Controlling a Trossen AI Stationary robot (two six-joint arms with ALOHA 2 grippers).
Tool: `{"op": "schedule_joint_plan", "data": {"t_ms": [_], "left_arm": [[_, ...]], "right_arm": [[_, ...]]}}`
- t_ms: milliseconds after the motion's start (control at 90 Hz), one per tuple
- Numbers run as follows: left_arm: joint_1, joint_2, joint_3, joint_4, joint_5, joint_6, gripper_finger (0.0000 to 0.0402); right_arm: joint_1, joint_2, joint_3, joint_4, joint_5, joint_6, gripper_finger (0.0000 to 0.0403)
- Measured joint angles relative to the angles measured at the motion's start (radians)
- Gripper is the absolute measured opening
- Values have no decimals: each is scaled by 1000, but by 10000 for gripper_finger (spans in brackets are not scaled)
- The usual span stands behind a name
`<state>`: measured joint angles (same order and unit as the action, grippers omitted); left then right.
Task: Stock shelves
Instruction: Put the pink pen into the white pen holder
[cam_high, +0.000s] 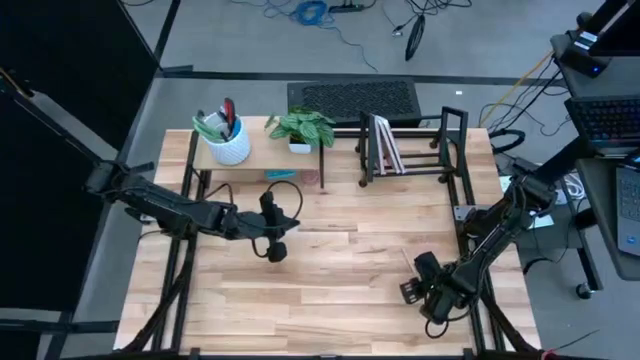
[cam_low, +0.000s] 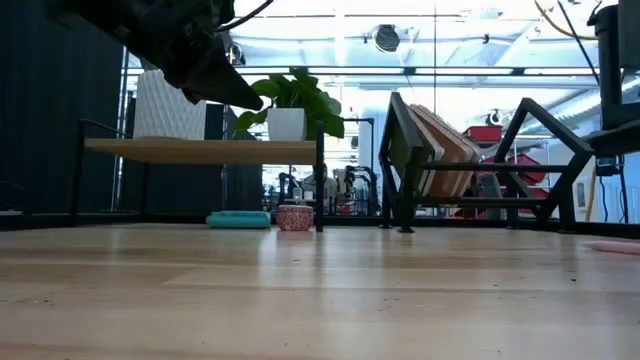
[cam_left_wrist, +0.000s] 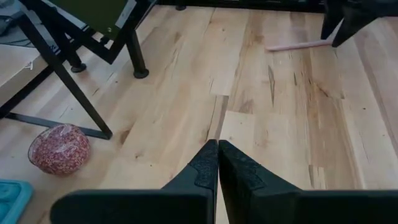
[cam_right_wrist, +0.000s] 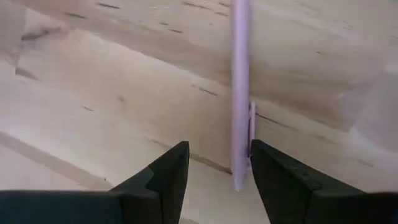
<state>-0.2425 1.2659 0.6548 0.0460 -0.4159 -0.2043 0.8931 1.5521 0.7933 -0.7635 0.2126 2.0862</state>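
pale smooth wood table (cam_high: 330, 280), matt black metal rack (cam_high: 440, 150).

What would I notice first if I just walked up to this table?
Probably the leafy green plant in its white pot on the pale-wood shelf at the back, beside a white cup stuffed with tools. To its right, the black wire rack holds a few leaning books. Nearer, two dark arms stretch over the table: the left gripper with fingers shut, the right gripper open by a thin pink stick.

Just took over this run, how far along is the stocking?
Done: cup and plant sit on the wooden shelf; books stand in the wire rack. In hand: right gripper, open, is at a thin pink item on the table. Left gripper, shut, holds nothing. Left: speckled bowl and teal item under the shelf.
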Motion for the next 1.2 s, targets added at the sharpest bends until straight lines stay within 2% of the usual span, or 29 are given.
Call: {"op": "schedule_joint_plan", "data": {"t_ms": [200,378,556,622,700,800,967,1200], "left_arm": [[0,0,0,0,29,0,0],[0,0,0,0,30,0,0],[0,0,1,0,30,0,0],[0,0,1,-2,30,0,0],[0,0,1,2,32,-1,0],[0,0,1,38,40,-1,0],[0,0,1,80,42,0,0],[0,0,1,90,42,0,0]], "right_arm": [[-42,-48,39,-83,4,-164,157],[-138,-48,11,-127,26,-263,157],[-232,-47,-100,37,-2,-347,157],[-246,-55,-143,131,-14,-368,157],[-247,-56,-168,158,-9,-367,153],[-243,-56,-173,154,-8,-338,120],[-219,-53,-176,168,46,-333,20],[-209,-52,-177,154,88,-347,9]]}}
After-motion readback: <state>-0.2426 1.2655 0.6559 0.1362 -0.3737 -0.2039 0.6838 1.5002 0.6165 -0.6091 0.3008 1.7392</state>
